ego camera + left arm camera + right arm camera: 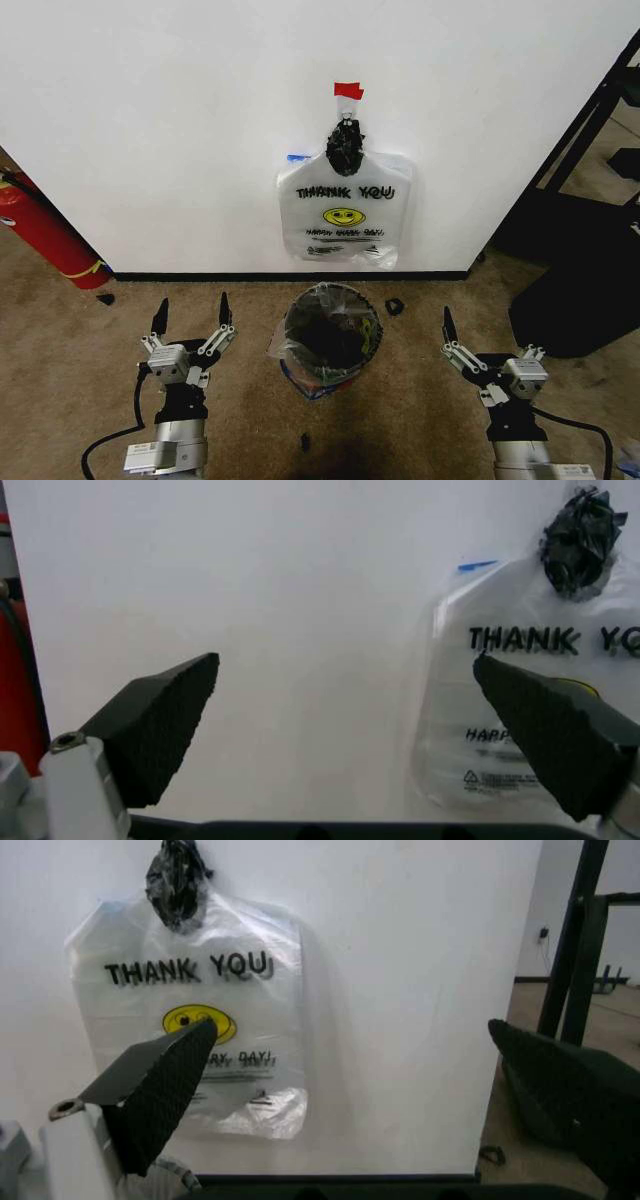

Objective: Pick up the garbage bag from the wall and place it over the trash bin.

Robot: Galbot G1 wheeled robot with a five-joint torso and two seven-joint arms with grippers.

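Note:
The garbage bag (345, 215) hangs flat on the white wall from a black knot under a strip of red tape. It is translucent with "THANK YOU" print and a yellow smiley. Below it on the carpet stands the trash bin (330, 335), round and dark, with crinkly plastic around its rim. My left gripper (192, 315) is low on the bin's left, open and empty. My right gripper (487, 340) is low on the bin's right, also open. In the left wrist view the bag (455, 727) lies beyond the open gripper (345, 705). The right wrist view looks past its own gripper (350, 1057) at the bag (200, 975).
A red fire extinguisher (45, 235) leans at the wall on the far left. A black metal frame (580, 200) and its base fill the right side. Small dark scraps (395, 306) lie on the brown carpet near the bin.

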